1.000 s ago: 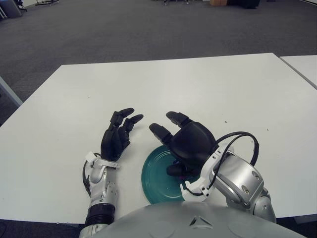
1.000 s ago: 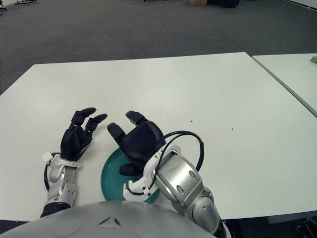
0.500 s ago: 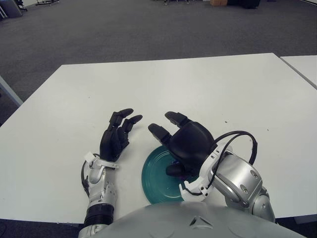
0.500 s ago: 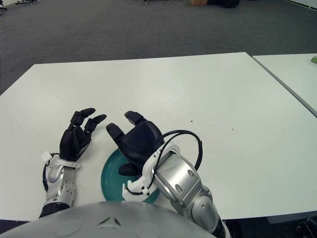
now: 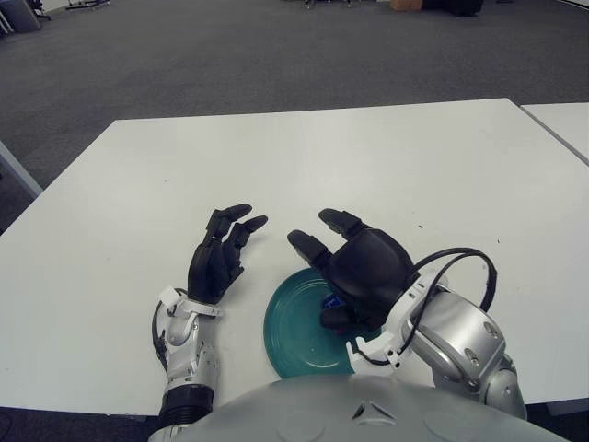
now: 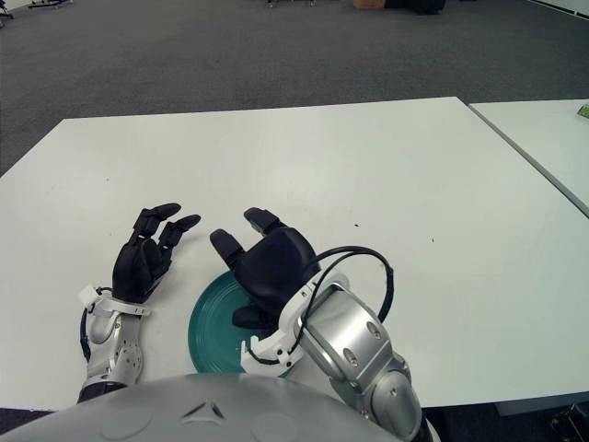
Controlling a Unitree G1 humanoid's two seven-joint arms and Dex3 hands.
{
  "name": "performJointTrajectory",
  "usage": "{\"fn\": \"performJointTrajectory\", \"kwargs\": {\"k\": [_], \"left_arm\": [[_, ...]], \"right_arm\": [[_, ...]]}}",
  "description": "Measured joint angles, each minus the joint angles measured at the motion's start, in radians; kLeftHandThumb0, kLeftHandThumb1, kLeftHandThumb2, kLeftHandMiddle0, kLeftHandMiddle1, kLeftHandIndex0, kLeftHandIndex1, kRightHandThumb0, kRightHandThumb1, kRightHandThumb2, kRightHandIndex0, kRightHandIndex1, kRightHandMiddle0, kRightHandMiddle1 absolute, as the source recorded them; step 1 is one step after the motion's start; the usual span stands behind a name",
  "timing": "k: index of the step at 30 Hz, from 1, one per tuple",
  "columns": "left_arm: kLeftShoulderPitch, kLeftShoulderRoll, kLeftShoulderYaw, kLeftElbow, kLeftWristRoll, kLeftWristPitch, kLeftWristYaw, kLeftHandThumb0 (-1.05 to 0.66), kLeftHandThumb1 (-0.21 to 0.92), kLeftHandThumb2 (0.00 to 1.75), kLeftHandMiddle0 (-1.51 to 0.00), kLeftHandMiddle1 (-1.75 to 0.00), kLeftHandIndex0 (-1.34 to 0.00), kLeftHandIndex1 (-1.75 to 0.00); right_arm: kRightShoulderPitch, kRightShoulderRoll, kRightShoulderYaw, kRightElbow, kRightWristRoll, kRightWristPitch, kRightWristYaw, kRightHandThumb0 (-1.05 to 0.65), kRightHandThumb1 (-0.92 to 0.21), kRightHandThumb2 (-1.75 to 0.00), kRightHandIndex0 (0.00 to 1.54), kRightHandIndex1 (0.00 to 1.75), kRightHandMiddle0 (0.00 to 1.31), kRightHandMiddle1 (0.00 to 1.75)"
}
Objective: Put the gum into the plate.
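The left robot hand point(image 5: 219, 258) is showing just left of the plate point(image 5: 293, 333), palm facing inward over the white tabletop point(image 5: 386, 166), its dark fingers point(image 5: 232, 223) stretched forward and slightly fanned, gripping nothing. Whether it is touching the tabletop cannot be told.

The plate — a round teal one — is sitting on the tabletop near the front edge, with its left half showing bare and its right half covered from above.

Over that right half the right robot hand point(image 5: 354, 262) is hovering, back of the hand upward, two fingers point(image 5: 310, 247) pointing forward past the plate's far rim and spread apart, and the thumb curling down toward the plate's inside. It is open, closing on nothing that can be seen. Under the palm, at the thumb's edge, a small blue scrap is peeking out — the gum point(image 5: 332, 299), lying inside the plate toward its right side; most of it is hidden by the hand, so its shape cannot be told. A black cable point(image 5: 460, 262) is looping from the silver wrist point(image 5: 451, 336) right of the plate.
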Motion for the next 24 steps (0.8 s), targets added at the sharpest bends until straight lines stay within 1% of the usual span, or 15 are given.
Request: {"fn": "performJointTrajectory", "kwargs": {"k": [8, 24], "left_arm": [[0.03, -0.01, -0.016, -0.032, 0.004, -0.008, 0.008, -0.95, 0.92, 0.7, -0.17, -1.02, -0.05, -1.26], [0.053, -0.015, -0.034, -0.054, 0.01, -0.009, 0.02, -0.95, 0.92, 0.7, -0.17, -1.02, -0.05, -1.26]], "right_arm": [[0.021, -0.018, -0.02, -0.024, 0.003, 0.0, 0.0, -1.05, -0.92, -1.1, 0.02, 0.0, 0.0, 0.0], [0.035, -0.019, -0.035, -0.026, 0.02, -0.001, -0.001, -1.05, -0.92, -1.1, 0.02, 0.0, 0.0, 0.0]]}}
